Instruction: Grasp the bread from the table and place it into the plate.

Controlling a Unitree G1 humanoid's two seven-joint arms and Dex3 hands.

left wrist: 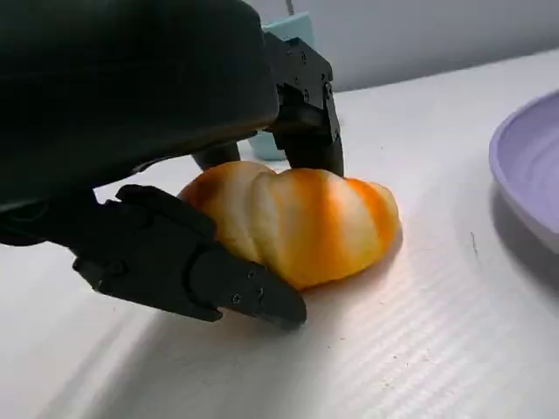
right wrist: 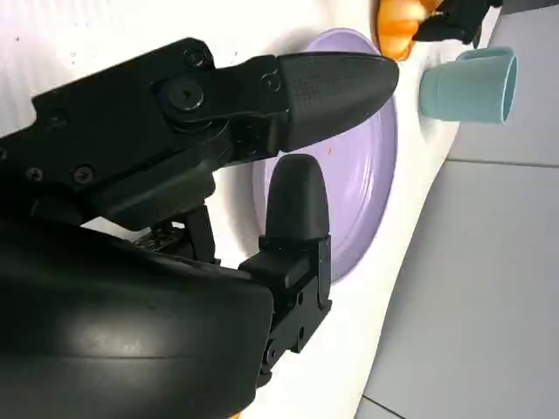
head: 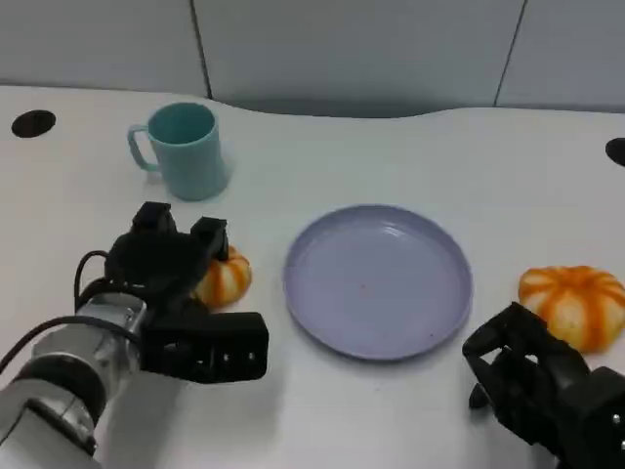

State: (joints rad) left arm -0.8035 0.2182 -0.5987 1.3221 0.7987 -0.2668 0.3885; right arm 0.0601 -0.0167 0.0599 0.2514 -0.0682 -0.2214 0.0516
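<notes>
Left hand [head: 171,264] around orange-striped bread roll [head: 225,278] on white table [head: 391,410], fingers on both sides, touching it; roll rests left of round lavender plate [head: 379,280]. Right hand [head: 532,381] near right, fingers apart, holding nothing. Second orange roll [head: 574,303] right of plate. Teal mug [head: 186,149] far left.
</notes>
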